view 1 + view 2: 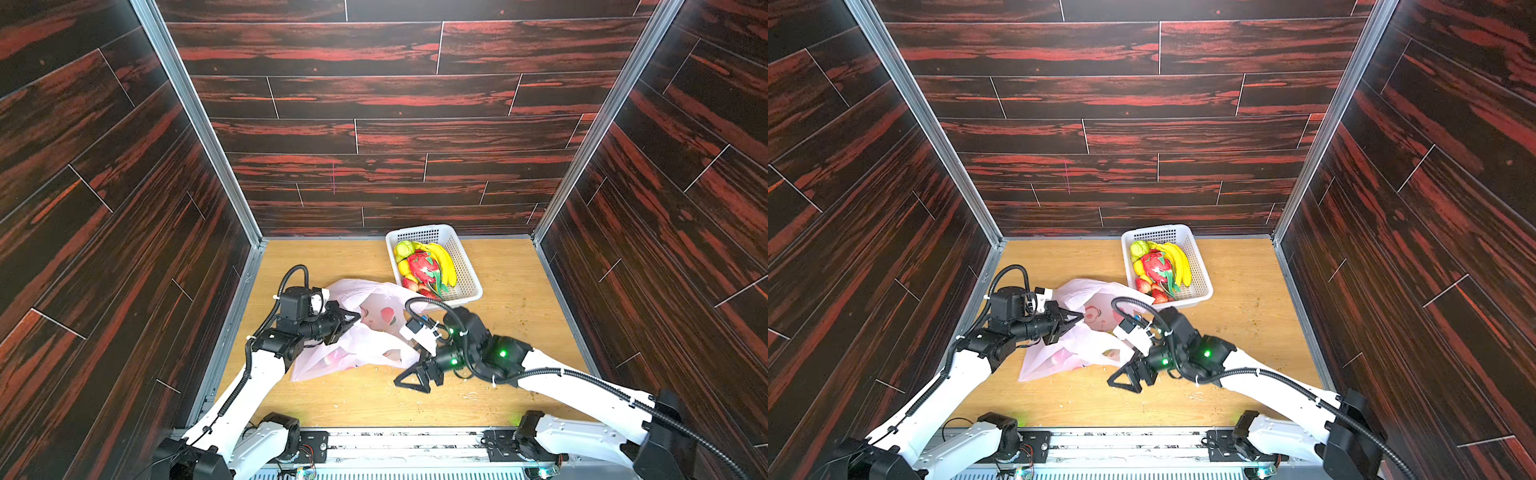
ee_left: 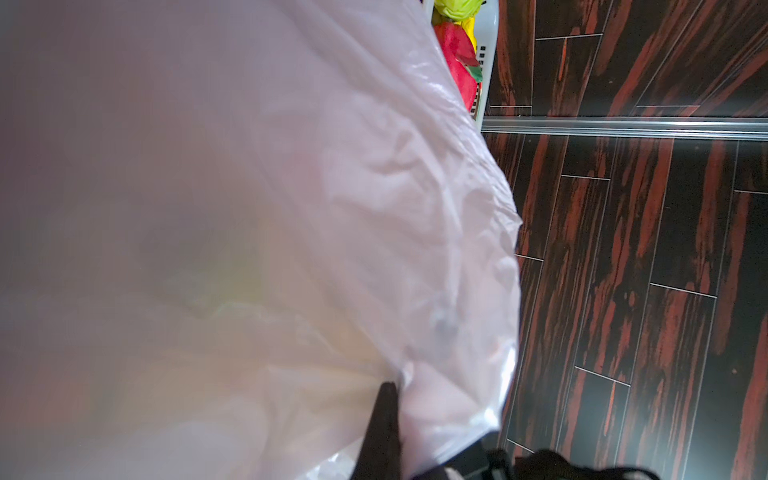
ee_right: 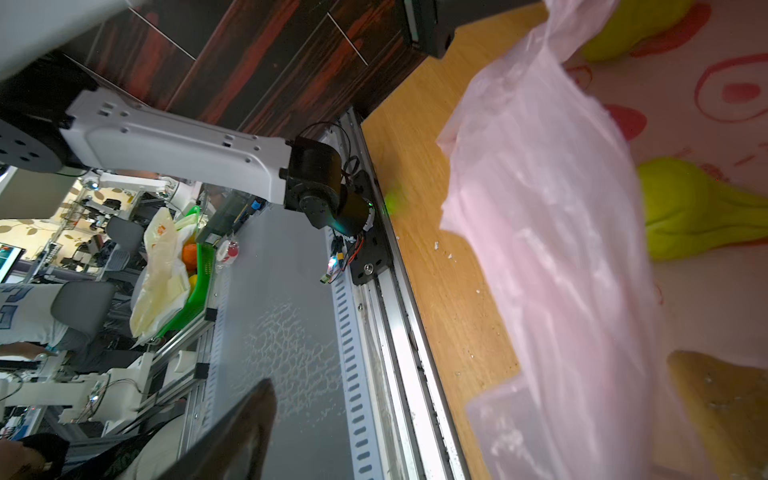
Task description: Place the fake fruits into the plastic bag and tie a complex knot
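Observation:
The pale-pink plastic bag [image 1: 374, 332] [image 1: 1084, 336] lies crumpled in the middle of the wooden table. My left gripper [image 1: 355, 318] [image 1: 1077, 319] is shut on its thin film [image 2: 291, 208], one dark fingertip [image 2: 384, 399] pinching a fold. My right gripper [image 1: 411, 374] [image 1: 1125, 376] [image 3: 469, 370] stands open at the bag's near right edge, with loose film [image 3: 540, 249] by one finger. Lime-green fruits [image 3: 685, 212] show inside the bag. The other fake fruits, a dragon fruit [image 1: 422, 266], bananas [image 1: 446, 262] and strawberries [image 1: 1144, 284], lie in the basket. No knot is in view.
A white perforated basket [image 1: 469, 266] [image 1: 1202, 270] stands at the back of the table, just behind the bag. Dark wood-pattern walls close in three sides. A metal rail [image 3: 399, 332] runs along the table's front edge. Crumbs dot the wood.

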`<state>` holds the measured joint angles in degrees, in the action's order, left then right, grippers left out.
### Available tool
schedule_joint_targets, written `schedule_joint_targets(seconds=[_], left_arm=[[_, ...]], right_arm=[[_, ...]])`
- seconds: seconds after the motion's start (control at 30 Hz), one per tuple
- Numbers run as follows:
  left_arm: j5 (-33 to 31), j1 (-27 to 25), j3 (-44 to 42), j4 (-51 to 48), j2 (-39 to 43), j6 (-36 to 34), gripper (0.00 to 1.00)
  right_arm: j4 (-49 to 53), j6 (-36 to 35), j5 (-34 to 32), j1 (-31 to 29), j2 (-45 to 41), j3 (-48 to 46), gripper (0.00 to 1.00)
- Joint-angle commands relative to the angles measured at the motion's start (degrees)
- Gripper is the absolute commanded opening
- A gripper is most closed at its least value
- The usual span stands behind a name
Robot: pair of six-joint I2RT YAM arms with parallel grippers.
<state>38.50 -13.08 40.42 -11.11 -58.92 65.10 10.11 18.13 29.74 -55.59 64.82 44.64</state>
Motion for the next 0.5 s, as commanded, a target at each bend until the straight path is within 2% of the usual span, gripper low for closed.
schedule_joint_targets(seconds=[0.0,0.1,0.27,0.47], left_arm=[[-0.84,0.19,1.16,0.32,0.03,0.47,0.00],[-0.81,0.18,1.06,0.37,0.12,0.48,0.00],[1.06,0.17,1.49,0.03,0.20,-1.74,0.00],[1.86,0.23,1.68,-1.42,0.55,-3.95,0.00]], right_arm=[[-2.33,3.77,-4.04,-1.69,-1.29,-1.26,0.90],[-0.41,3.69,-6.62,-1.71,-2.57,-1.46,0.90],[7.61,2.26,-16.79,-0.71,-5.07,1.92,0.96],[13.22,1.39,-21.69,0.54,-5.03,6.65,0.99]])
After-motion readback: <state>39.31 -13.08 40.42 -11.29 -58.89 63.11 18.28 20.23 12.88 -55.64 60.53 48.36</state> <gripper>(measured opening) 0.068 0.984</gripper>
